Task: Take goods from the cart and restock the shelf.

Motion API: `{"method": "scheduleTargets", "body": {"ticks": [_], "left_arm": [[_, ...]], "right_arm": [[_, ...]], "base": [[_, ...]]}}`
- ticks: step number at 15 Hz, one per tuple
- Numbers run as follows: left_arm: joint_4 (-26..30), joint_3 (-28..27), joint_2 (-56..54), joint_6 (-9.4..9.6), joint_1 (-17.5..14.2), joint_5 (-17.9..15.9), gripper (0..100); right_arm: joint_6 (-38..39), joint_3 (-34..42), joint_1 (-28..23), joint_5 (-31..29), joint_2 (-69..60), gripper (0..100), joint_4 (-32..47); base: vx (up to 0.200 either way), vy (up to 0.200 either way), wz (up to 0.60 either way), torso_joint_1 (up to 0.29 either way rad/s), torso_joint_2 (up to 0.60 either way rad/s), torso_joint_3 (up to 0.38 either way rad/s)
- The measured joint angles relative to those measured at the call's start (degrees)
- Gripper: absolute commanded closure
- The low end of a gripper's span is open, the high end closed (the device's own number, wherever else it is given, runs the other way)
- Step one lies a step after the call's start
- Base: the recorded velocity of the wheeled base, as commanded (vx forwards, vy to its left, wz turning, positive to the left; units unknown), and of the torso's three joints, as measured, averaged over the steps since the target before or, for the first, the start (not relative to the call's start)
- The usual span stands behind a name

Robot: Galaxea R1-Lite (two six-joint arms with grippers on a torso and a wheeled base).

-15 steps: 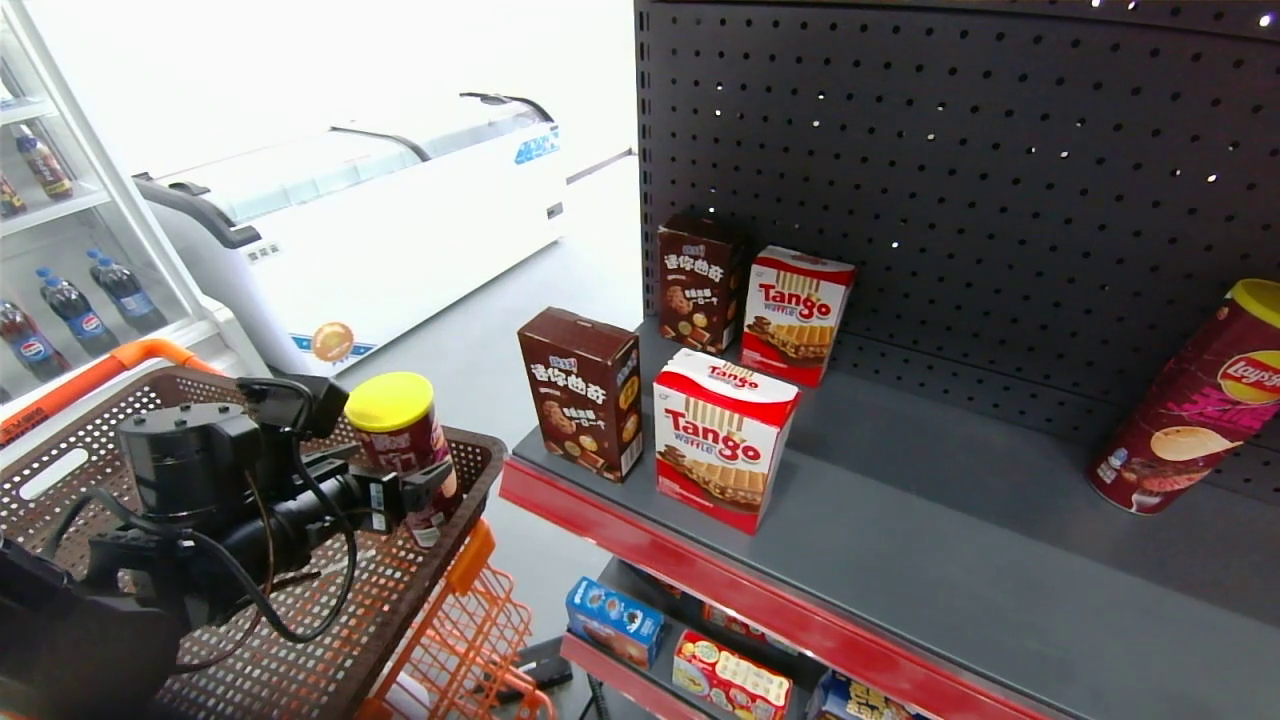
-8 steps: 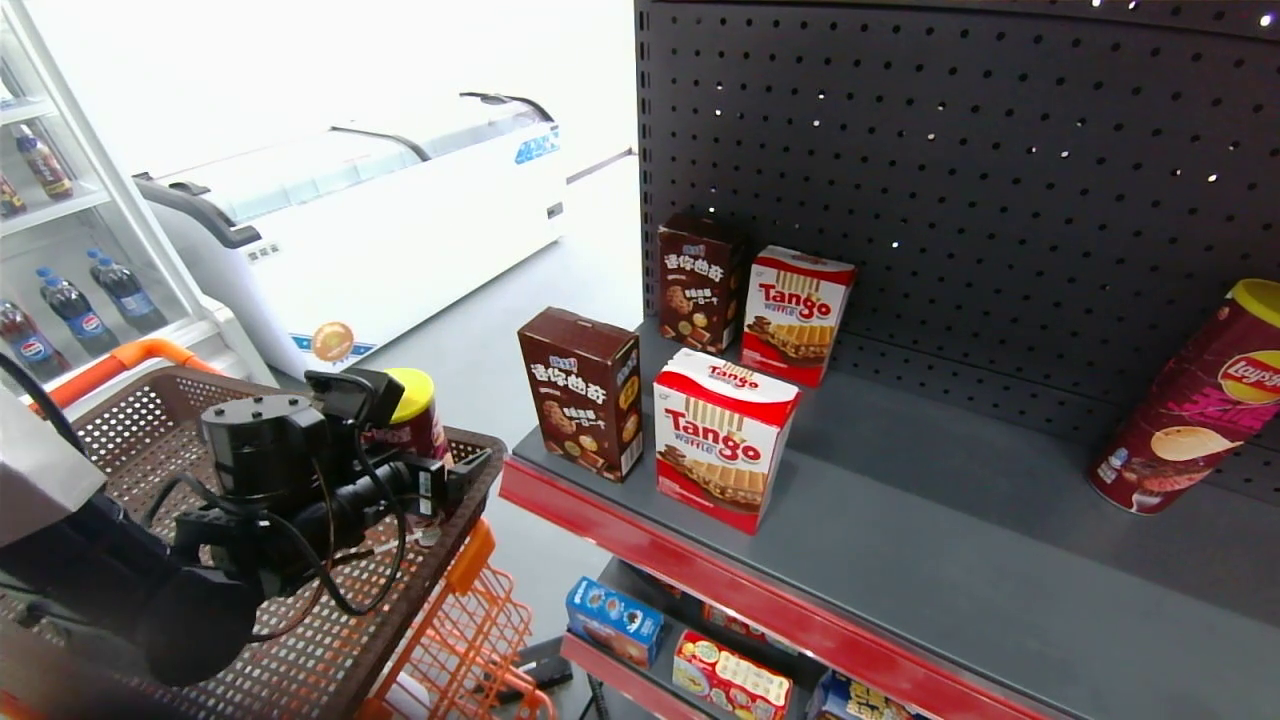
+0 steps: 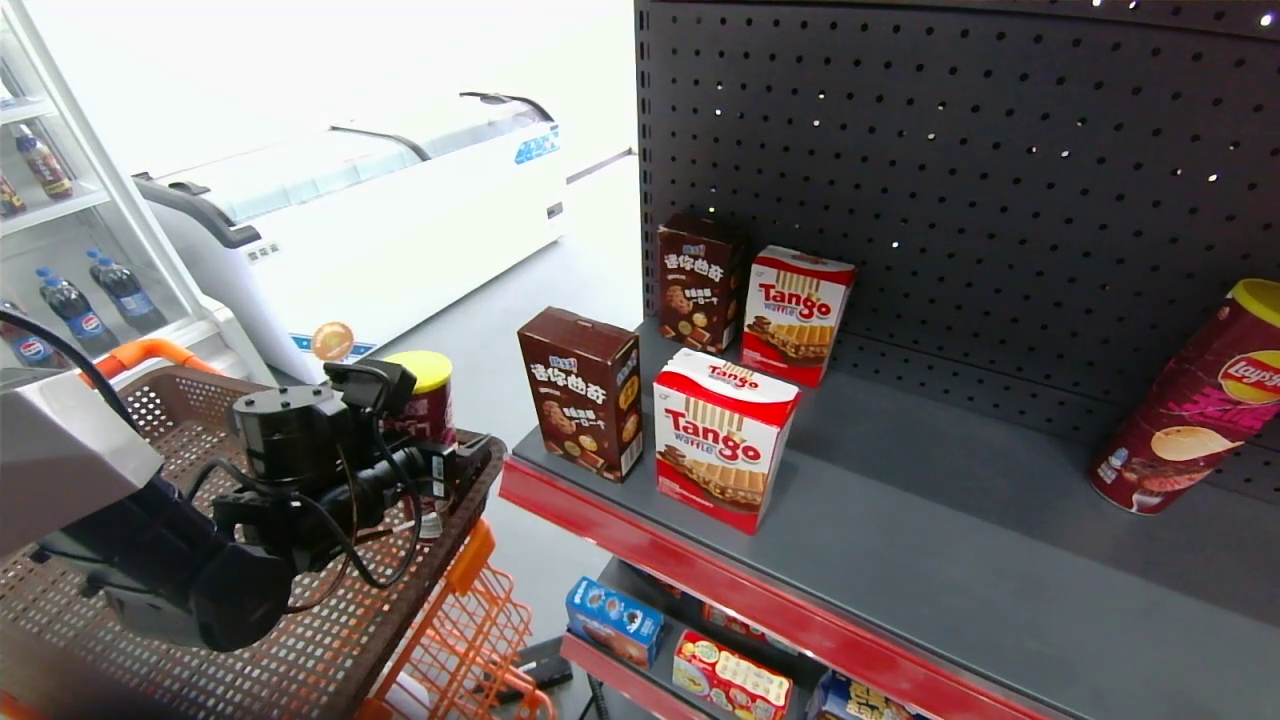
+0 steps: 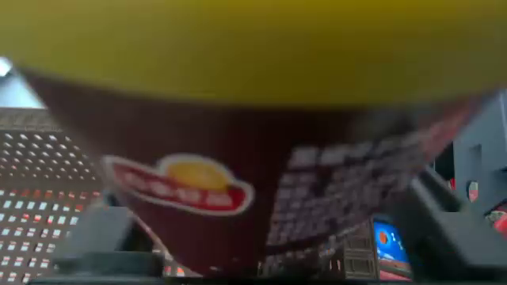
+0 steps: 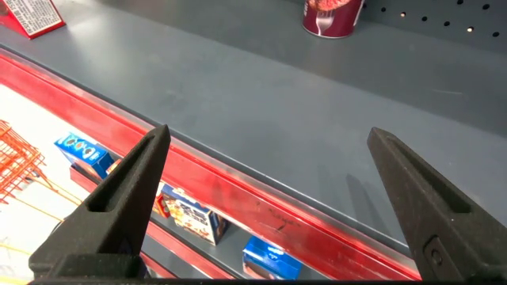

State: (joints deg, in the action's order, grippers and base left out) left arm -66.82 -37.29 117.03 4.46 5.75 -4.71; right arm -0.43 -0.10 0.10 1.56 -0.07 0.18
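A dark red chip can [image 3: 425,405] with a yellow lid stands upright in my left gripper [image 3: 440,470], which is closing on it in the near right corner of the brown cart basket [image 3: 300,640]. Close up in the left wrist view, the chip can [image 4: 238,182] sits between the two fingers [image 4: 103,245]. The grey shelf [image 3: 900,540] with a red front edge lies to the right. My right gripper [image 5: 277,198] hangs open over the shelf front [image 5: 261,190], nothing between its fingers.
On the shelf stand two brown cookie boxes [image 3: 583,390], two red-white wafer boxes [image 3: 722,437] and a leaning chip can [image 3: 1190,400] at the far right. Lower shelves hold small boxes [image 3: 615,620]. A white chest freezer [image 3: 370,220] and a drinks fridge [image 3: 60,250] stand behind the cart.
My left gripper has moved to the chip can in the basket and is now closing on it. The goods on the shelf have not moved.
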Motion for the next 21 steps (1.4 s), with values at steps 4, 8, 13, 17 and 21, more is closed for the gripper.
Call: {"method": "scheduleTargets", "body": {"ticks": [4, 8, 13, 17, 21], "left_arm": [[-0.2, -0.7, 0.4, 0.40, 0.0, 0.0, 100], [0.7, 0.3, -1.1, 5.01, 0.4, 0.2, 100], [2.1, 2.4, -9.7, 5.57, 1.3, -0.1, 100], [5.2, 4.4, -18.8, 4.53, 1.3, -1.2, 100], [8.4, 4.9, -26.3, 1.37, 1.1, -2.4, 100]], "right_arm": [[0.0, 0.0, 0.0, 0.0, 0.0, 0, 0.0], [0.0, 0.0, 0.0, 0.0, 0.0, 0, 0.0], [0.0, 0.0, 0.0, 0.0, 0.0, 0, 0.0], [0.0, 0.0, 0.0, 0.0, 0.0, 0, 0.0], [0.0, 0.0, -0.1, 0.0, 0.0, 0, 0.0]], "base": [[0.000, 0.000, 0.00, 0.000, 0.00, 0.000], [0.000, 0.000, 0.00, 0.000, 0.00, 0.000], [0.000, 0.000, 0.00, 0.000, 0.00, 0.000], [0.000, 0.000, 0.00, 0.000, 0.00, 0.000], [0.000, 0.000, 0.00, 0.000, 0.00, 0.000]]}}
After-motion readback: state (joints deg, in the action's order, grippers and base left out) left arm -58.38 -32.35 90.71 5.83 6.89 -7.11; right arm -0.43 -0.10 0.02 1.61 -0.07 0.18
